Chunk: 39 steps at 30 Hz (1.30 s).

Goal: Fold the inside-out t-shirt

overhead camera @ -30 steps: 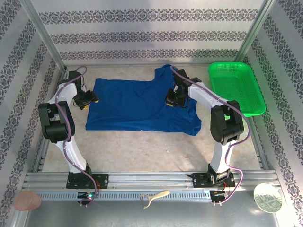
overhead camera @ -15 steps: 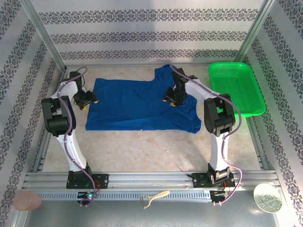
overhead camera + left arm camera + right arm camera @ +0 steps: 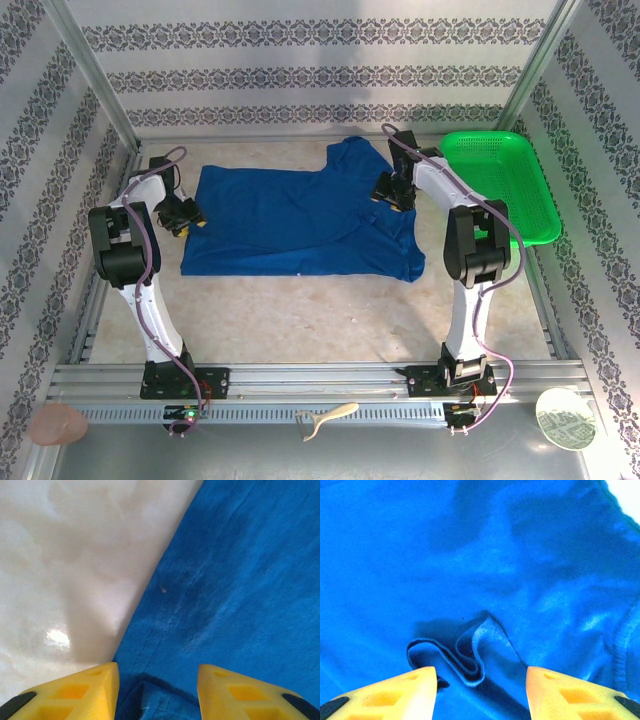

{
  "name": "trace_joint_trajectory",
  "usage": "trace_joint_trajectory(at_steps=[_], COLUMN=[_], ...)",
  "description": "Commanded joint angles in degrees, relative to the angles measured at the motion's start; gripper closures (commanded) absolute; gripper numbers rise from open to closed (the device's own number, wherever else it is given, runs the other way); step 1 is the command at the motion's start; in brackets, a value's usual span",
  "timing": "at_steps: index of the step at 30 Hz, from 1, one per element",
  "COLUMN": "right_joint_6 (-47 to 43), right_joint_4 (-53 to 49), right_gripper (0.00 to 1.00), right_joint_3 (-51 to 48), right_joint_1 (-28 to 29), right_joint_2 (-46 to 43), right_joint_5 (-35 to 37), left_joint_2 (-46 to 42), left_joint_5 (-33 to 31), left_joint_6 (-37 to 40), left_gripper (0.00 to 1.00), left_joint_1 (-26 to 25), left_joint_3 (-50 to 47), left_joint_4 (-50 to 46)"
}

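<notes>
The inside-out t-shirt (image 3: pixel 290 220) is royal blue and lies spread flat across the back half of the table, its hem to the left. My left gripper (image 3: pixel 187 215) rests at the shirt's left edge. In the left wrist view the left gripper (image 3: pixel 159 692) is open, and its yellow fingertips (image 3: pixel 102 690) straddle a small raised tuck of the hem (image 3: pixel 160 700). My right gripper (image 3: pixel 392 190) hovers over the shirt's right part near a sleeve. In the right wrist view the right gripper (image 3: pixel 481 690) is open, with a loose ruffled fold (image 3: pixel 475 655) lying free between its fingers.
A green mesh basket (image 3: pixel 500 185) stands at the back right, close to the right arm. Bare pale tabletop (image 3: pixel 300 310) stretches in front of the shirt. Patterned walls and metal posts close in the back and sides.
My right gripper opened, letting go of the cloth, and moved right and back across the shirt. The left gripper stayed at the hem and its jaws narrowed a little.
</notes>
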Motion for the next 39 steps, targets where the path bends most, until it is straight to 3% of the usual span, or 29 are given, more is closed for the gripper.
trace_joint_trajectory(at_steps=[1,10,14,16,19,21,33,39], right_joint_6=[-2.57,-3.04,-2.52,-2.49,-2.55,-2.66,-1.40,-1.54], right_joint_4=[-3.15,-5.27,-4.08,-3.48,-2.89,-2.43,3.40,3.25], right_gripper=[0.49,0.50,0.57,0.65,0.89,1.00,1.00,1.00], right_joint_3=[3.99,8.51,6.44,5.47,4.33,3.66,-2.51,-0.65], right_joint_1=[0.03,0.40,0.31,0.25,0.16,-0.19,-1.97,-2.20], right_joint_2=[4.16,10.37,10.75,10.73,10.33,9.78,-1.43,-1.43], right_joint_5=[1.34,0.00,-0.93,-1.56,-1.95,-2.62,-0.45,-0.61], left_joint_2=[-0.34,-0.50,-0.44,-0.35,-0.34,-0.42,-6.36,-7.50], left_joint_5=[0.85,1.66,2.44,2.78,2.97,3.25,6.25,6.65], left_joint_6=[1.33,1.44,1.12,0.94,0.99,1.11,-2.43,-4.22], left_gripper=[0.56,0.66,0.76,0.82,0.97,1.00,1.00,1.00], left_joint_1=[0.54,0.55,0.54,0.54,0.54,0.53,1.11,1.76], left_joint_3=[-1.14,-2.31,-2.61,-2.58,-2.62,-2.57,-4.61,-3.96], left_joint_4=[-0.84,0.02,0.69,0.90,1.06,1.09,6.02,7.42])
